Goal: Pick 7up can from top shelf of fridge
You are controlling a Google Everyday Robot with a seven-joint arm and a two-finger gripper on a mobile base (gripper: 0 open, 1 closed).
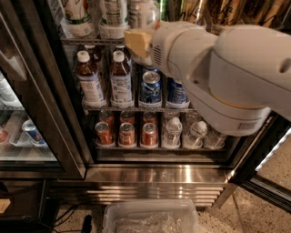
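7up can (143, 13): tall slim silvery-white aluminium can at 12 o'clock of the view. Its top is cut by the frame edge and the lettering isn't legible.
Can't make out whether it is held off the tabletop, here the thin metal wire top shelf (91, 41). White-labelled bottles (113, 13) sit at its 9 o'clock; a green can (167, 7) and then gold tall cans (218, 9) at its 3.
Tool (136, 42): tan tip of the big white arm (236, 68), at the can's lower part, level with the shelf edge. Can't make out whether it's parted or closed, or whether it has hold of anything.
The arm runs off toward 3 o'clock.
Next rack down: brown bottles with white caps (88, 77), and blue cans (150, 88) partly behind the arm.
Lowest rack: red cans (127, 134) and clear plastic bottles (173, 132).
All of this is inside the large dark-framed fridge (61, 104), with its ribbed stainless steel base (154, 186) at 6 o'clock.
Neighbouring glass-pane cooler (18, 118) at 9 o'clock.
Room: speckled light floor (277, 173) at 4 o'clock. Clear plastic bin (150, 214) at 6, in front of the base. Dark cables (68, 216) at 7.
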